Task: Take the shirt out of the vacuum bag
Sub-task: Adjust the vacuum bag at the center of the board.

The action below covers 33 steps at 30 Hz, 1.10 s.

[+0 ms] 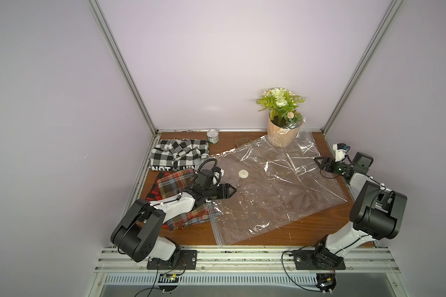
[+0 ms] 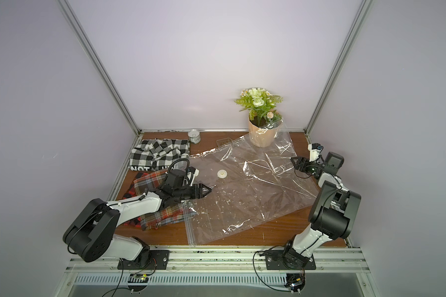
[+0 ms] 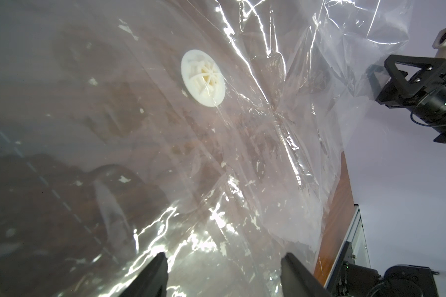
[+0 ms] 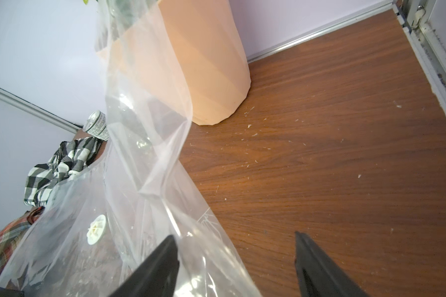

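The vacuum bag (image 1: pixel 273 195) (image 2: pixel 252 198) lies flat and clear on the wooden table, with nothing showing inside it and its white valve (image 1: pixel 242 174) (image 3: pixel 203 81) facing up. A red-brown plaid shirt (image 1: pixel 175 183) (image 2: pixel 150 180) lies crumpled to the bag's left, under my left arm. Its near corner touches the bag's zip edge (image 1: pixel 215 223). My left gripper (image 1: pixel 233 191) (image 3: pixel 224 254) is open at the bag's left side, with hazy plastic in front of it. My right gripper (image 1: pixel 317 163) (image 4: pixel 234 234) is open at the bag's far right edge. A fold of bag lies beside one finger (image 4: pixel 162 259).
A black-and-white check shirt (image 1: pixel 175 154) lies at the back left. A small tin can (image 1: pixel 213 135) and a clear plastic grid (image 1: pixel 242 142) sit by the back wall. A potted plant (image 1: pixel 282 133) stands at the back, and the bag's far corner leans on it.
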{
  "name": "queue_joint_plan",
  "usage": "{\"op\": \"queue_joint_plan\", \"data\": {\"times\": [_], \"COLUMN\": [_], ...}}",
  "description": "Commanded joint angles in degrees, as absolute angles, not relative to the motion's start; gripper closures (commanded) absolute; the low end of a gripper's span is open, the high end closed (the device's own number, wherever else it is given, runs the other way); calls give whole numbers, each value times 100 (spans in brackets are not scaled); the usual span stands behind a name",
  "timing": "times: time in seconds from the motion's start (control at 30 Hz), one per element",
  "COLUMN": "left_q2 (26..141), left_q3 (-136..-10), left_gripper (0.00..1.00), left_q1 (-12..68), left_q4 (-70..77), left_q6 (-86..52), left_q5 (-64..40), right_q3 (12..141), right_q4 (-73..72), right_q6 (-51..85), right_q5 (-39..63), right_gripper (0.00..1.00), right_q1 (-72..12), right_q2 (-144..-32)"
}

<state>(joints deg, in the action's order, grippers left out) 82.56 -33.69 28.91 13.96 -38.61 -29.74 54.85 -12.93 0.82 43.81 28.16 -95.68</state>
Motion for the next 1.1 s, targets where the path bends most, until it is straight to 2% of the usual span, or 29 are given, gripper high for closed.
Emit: {"op": "queue_joint_plan", "data": {"times": [0.0, 0.17, 0.3, 0.33, 0.6, 0.83, 1.07], "left_q2": [8245, 8227, 8252, 8261, 8209, 8226, 8234], "left_q3": [-3506, -3471, -3475, -3482, -3402, -3377, -3414], "left_gripper": [29, 29, 30, 30, 30, 30, 30], "left_q1": [2958, 2958, 2959, 2957, 2962, 2956, 2965], "left_q4": [1369, 1386, 1391, 1357, 1351, 1431, 1538], "left_q6": [-3757, -3749, -3697, -3666, -3654, -3680, -3700], "left_q5": [-2942, -2921, -2974, -2972, -2929, -3011, -3100], "right_q3": [5452, 5408, 5423, 5426, 5153, 5221, 5792], "right_q4": [-1450, -1429, -1355, -1352, -1432, -836, 292], "right_q6": [225, 332, 485, 536, 931, 1100, 1379], "right_q5": [4442, 4383, 4202, 4201, 4078, 3814, 3216], "right_gripper": [36, 61, 96, 100, 100, 100, 100], "right_q1": [2830, 2830, 2834, 2831, 2752, 2621, 2567], "right_q2": [-9274, -9141, -9005, -8961, -8134, -7425, -7194]}}
